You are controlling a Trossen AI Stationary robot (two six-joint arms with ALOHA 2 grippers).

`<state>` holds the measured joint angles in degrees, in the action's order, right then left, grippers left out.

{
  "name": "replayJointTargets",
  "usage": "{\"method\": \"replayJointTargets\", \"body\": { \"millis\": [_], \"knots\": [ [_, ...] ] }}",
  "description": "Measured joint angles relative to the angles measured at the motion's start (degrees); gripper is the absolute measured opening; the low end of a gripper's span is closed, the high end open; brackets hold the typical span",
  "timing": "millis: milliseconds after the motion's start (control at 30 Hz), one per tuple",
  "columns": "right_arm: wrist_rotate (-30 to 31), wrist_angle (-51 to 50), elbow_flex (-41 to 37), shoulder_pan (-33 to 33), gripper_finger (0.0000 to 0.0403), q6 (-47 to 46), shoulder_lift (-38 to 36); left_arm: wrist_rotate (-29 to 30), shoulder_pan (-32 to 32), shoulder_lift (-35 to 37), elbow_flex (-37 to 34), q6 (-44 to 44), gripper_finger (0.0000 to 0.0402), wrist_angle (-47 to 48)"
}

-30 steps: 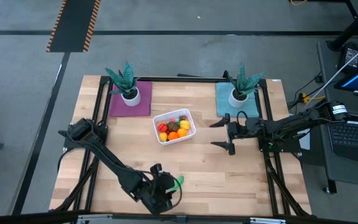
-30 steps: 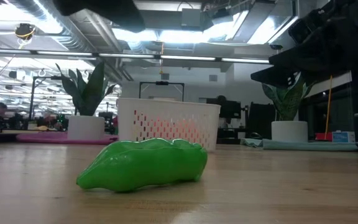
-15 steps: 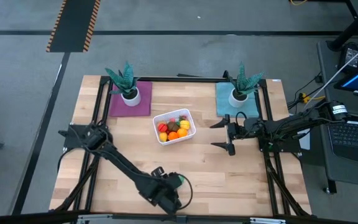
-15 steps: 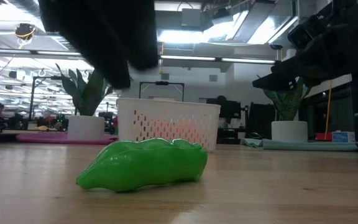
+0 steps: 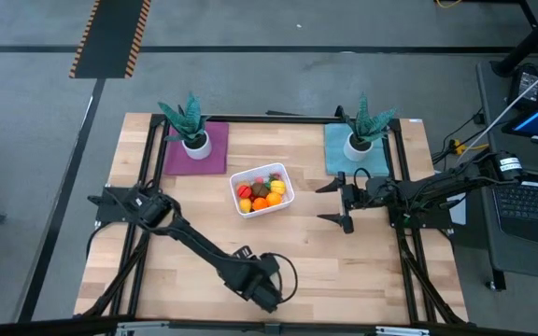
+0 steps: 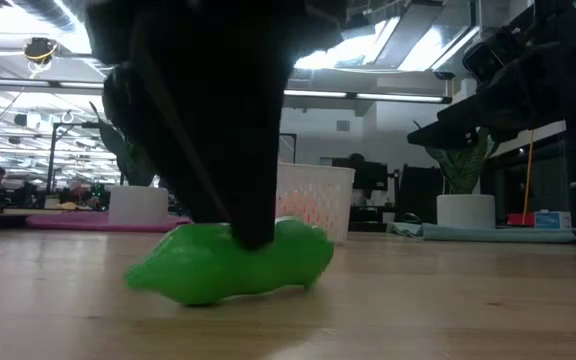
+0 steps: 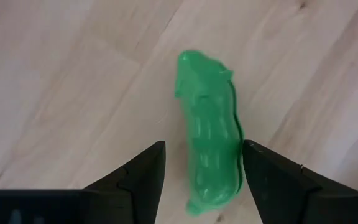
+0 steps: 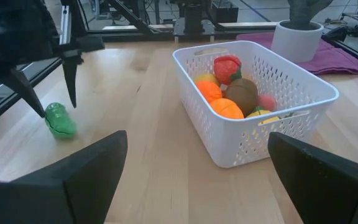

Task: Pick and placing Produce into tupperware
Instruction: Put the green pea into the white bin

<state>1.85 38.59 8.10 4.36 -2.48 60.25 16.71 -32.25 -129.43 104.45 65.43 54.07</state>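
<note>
One green, elongated piece of produce [image 7: 209, 140] lies flat on its side on the wooden table near the front edge, also seen in the low view [image 6: 228, 265]. My left gripper [image 5: 267, 289] points steeply down over it, open. One finger [image 7: 143, 171] stands on each side of the piece, the other finger [image 7: 263, 171] close beside its edge. The white tupperware [image 5: 285, 175] sits mid-table with several pieces of produce [image 8: 229, 93] inside. My right gripper [image 5: 336, 203] waits open to the tupperware's right.
Two spiky potted plants stand at the back, one [image 5: 190, 131] on a purple mat and one [image 5: 361, 131] on a teal mat. The table's front edge lies just beyond my left gripper. Bare wood lies between the green piece and the tupperware.
My left gripper has come down over the green piece, tipping to point more steeply down. The green piece has stayed where it was.
</note>
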Motion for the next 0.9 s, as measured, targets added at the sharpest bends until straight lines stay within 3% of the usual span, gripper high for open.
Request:
{"method": "replayJointTargets", "body": {
  "millis": [500,900],
  "knots": [
    [0.0,-0.4,0.0,0.0,0.0388,0.0,0.0,-2.1,0.3,-1.5,-0.1,-0.1,0.0204,-1.8],
    [0.0,-0.4,0.0,0.0,0.0388,0.0,0.0,-4.4,1.4,-0.8,-4.4,0.2,0.0204,-6.2]
  ]
}}
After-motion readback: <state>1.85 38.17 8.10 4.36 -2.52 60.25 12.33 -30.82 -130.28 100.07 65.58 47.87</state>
